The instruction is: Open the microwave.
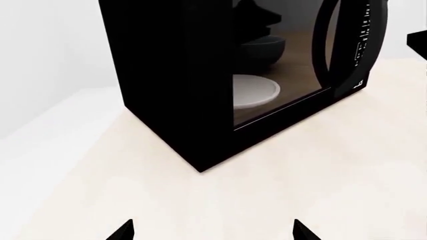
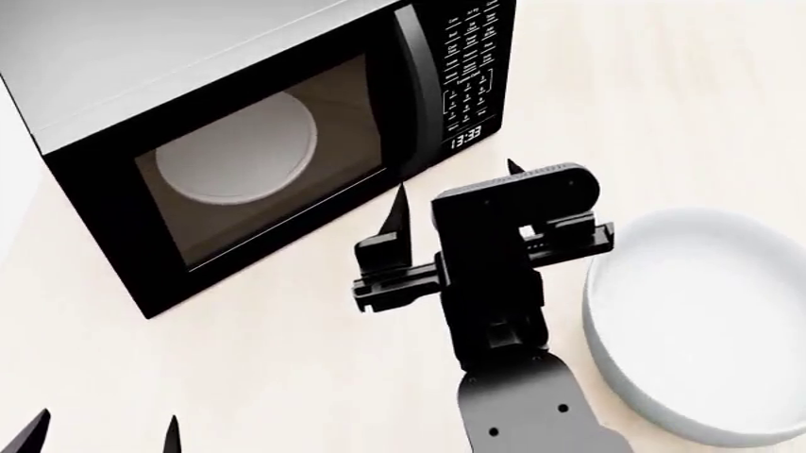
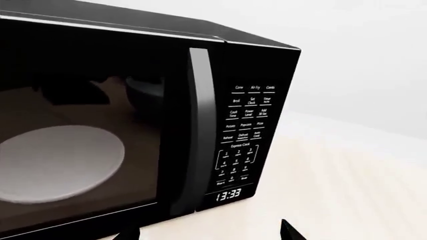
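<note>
Black microwave [image 2: 252,142], door shut, fills the head view's upper left, on the pale desk [image 2: 290,368].
Right hand [image 2: 460,203] hovers open near the door handle [image 2: 413,90]; a misaligned reach could press the keypad [image 2: 473,66] or nudge the white bowl [image 2: 705,321] at lower right.

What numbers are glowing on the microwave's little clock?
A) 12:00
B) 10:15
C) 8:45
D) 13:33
D: the clock display under the keypad of the microwave reads 13:33 in the right wrist view, and the head view shows the same digits.
</note>
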`<state>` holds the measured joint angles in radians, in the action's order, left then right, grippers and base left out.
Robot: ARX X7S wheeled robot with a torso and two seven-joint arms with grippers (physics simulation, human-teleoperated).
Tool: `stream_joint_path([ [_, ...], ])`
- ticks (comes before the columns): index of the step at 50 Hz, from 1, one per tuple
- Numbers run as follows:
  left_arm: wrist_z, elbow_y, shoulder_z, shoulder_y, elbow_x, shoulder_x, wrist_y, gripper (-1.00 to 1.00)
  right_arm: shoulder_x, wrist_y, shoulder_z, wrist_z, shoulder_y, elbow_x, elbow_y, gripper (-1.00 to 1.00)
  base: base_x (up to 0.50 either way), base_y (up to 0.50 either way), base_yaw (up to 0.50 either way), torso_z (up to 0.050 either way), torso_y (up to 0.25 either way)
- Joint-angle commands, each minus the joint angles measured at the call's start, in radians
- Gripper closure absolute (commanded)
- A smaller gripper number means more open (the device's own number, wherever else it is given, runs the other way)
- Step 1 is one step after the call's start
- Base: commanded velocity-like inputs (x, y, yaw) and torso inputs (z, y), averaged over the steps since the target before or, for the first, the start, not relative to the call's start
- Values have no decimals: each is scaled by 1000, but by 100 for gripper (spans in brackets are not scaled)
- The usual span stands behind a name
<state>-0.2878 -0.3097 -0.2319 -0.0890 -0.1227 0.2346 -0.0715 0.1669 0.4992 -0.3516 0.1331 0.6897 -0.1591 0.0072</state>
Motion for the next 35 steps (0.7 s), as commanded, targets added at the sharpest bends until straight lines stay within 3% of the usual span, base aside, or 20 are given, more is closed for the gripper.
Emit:
stream_joint_path([
  [1, -4, 2, -7, 2, -5, 5, 1, -100, -12, 39, -14, 1, 60, -3, 25, -100, 0, 0, 0, 0, 0],
  [35, -20, -4, -21, 0, -14, 20, 3, -100, -89, -27, -100, 9, 244, 32, 349, -100, 0, 0, 0, 0, 0],
])
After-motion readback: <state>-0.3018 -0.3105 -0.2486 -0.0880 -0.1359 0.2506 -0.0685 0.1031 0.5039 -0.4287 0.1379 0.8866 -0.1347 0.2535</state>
